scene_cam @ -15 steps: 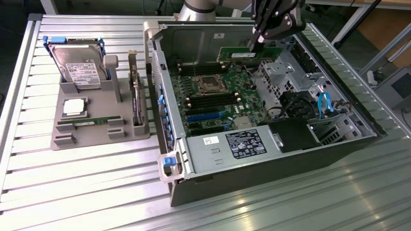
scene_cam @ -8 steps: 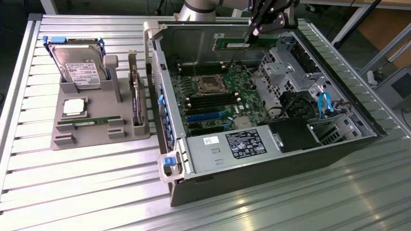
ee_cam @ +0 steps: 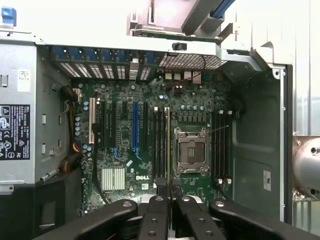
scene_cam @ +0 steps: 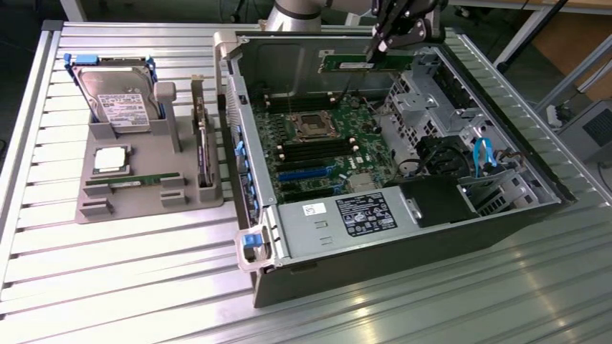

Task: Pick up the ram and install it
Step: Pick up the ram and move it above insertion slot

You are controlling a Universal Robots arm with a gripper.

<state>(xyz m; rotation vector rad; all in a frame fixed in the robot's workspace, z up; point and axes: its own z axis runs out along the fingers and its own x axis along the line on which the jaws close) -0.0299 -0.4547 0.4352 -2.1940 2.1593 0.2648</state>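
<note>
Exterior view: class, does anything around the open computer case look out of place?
The ram hangs in the air above the case, clamped by the gripper, not seated in the motherboard. Nothing looks spilled or damaged.

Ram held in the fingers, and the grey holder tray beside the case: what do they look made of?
Ram: thin, flat green board with a matt face, which looks like printed-circuit laminate, probably fibreglass. Holder tray: uniform matt grey with moulded-looking slots and posts, so probably plastic. It could be painted; the look leaves that open.
</note>
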